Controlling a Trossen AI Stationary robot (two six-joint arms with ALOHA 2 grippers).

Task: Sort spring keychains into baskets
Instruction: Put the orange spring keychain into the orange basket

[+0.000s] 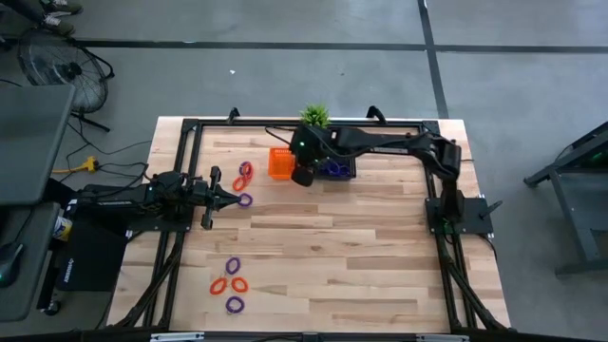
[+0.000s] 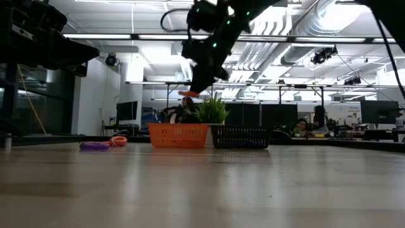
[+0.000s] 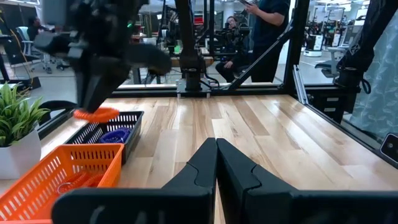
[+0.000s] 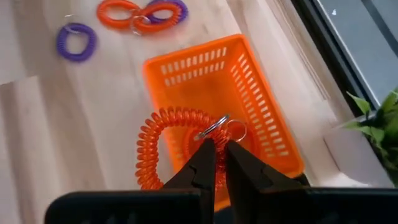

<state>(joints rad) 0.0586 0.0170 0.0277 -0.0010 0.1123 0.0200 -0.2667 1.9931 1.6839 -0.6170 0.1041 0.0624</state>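
The orange coil we carry hangs from our right hand, pinched at its small metal ring, above the orange basket. From the tabletop-level view it shows only as a small orange sliver under the hand, well above the basket's rim. We judge it very light and springy: the plastic loop will flop and swing from the ring, so the metal ring or the coil right beside it is the firm place to hold, and a release should let it drop straight in without harm.

The black basket stands just beside the orange one and already holds purple coils; something orange lies in the orange basket too, though through the mesh we cannot count it. Near that basket, a purple coil and a tangle of orange and purple loops lie on the tabletop. A further cluster sits well apart, toward the near edge; whether those loops are interlinked we cannot tell.

Our left hand waits raised over the tabletop's left side, fingers pressed together and empty. The potted plant hides part of the area behind the baskets.
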